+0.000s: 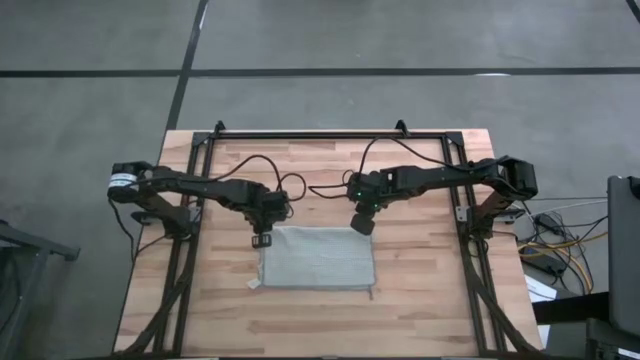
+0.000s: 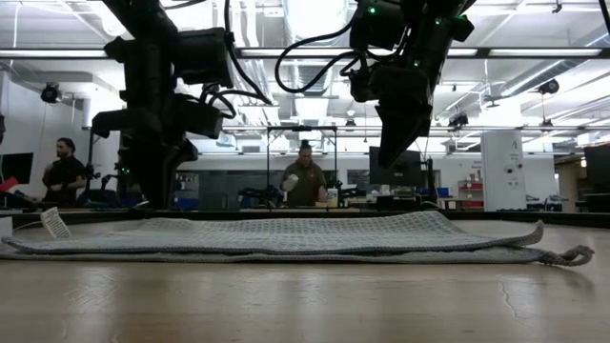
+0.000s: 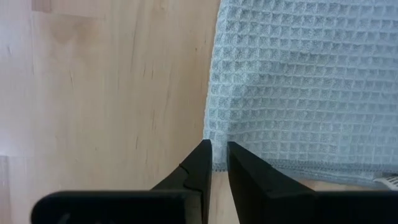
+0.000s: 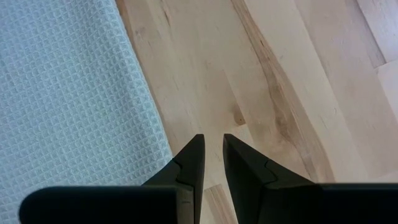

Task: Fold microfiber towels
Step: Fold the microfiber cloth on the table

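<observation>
From above, both arms reach inward over the wooden table [image 1: 420,300]; the left gripper [image 1: 262,240] and right gripper [image 1: 363,224] hang at the far corners of the folded grey-green towel [image 1: 318,258]. At table height, the towel lies flat, layered. The left wrist view shows waffle-weave cloth just beyond narrowly parted fingers [image 3: 245,180], holding nothing. The right fingers [image 4: 249,168], similarly slightly apart, hover over bare wood beside the towel's edge.

towel [image 1: 318,258]: matte waffle-weave cloth (grey-green) | table [image 1: 420,310]: smooth pale wood
</observation>
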Robot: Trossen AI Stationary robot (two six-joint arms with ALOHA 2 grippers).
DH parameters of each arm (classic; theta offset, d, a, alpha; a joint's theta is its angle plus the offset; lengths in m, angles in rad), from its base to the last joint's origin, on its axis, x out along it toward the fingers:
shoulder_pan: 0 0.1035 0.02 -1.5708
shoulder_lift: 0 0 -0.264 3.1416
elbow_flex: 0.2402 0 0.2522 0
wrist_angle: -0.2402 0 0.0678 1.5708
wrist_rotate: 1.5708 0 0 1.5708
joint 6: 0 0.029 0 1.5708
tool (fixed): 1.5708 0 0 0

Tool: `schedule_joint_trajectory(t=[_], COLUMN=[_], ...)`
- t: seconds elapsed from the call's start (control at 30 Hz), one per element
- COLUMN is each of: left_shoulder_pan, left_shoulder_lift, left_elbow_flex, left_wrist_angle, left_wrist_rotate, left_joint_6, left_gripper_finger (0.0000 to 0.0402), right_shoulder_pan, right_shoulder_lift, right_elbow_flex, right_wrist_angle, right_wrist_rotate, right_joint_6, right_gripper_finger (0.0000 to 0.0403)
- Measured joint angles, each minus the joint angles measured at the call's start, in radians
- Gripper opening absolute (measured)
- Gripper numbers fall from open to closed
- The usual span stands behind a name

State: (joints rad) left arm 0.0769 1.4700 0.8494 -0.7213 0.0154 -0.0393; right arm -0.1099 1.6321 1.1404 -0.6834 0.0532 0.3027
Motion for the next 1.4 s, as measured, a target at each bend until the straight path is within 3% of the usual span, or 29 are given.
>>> schedule_joint_trajectory(t=[0.27, 0.53, 1.4], left_shoulder_pan=[0.000, 0.000, 0.000], left_shoulder_lift=[0.000, 0.000, 0.000], left_elbow_flex=[0.002, 0.002, -0.001], left_wrist_angle=[0.006, 0.006, 0.004], left_wrist_rotate=[-0.002, -0.002, 0.009], left_joint_6=[0.007, -0.125, -0.118], left_gripper_finger=[0.0053, 0.0053, 0.0053], right_shoulder_pan=[0.000, 0.000, 0.000], right_shoulder_lift=[0.000, 0.000, 0.001], right_elbow_flex=[0.000, 0.000, 0.000], right_wrist_angle=[0.000, 0.001, 0.002], right_wrist_rotate=[0.000, 0.000, 0.000], right_joint_6=[0.000, -0.024, -0.053], right_gripper_finger=[0.0056, 0.0056, 0.0056])
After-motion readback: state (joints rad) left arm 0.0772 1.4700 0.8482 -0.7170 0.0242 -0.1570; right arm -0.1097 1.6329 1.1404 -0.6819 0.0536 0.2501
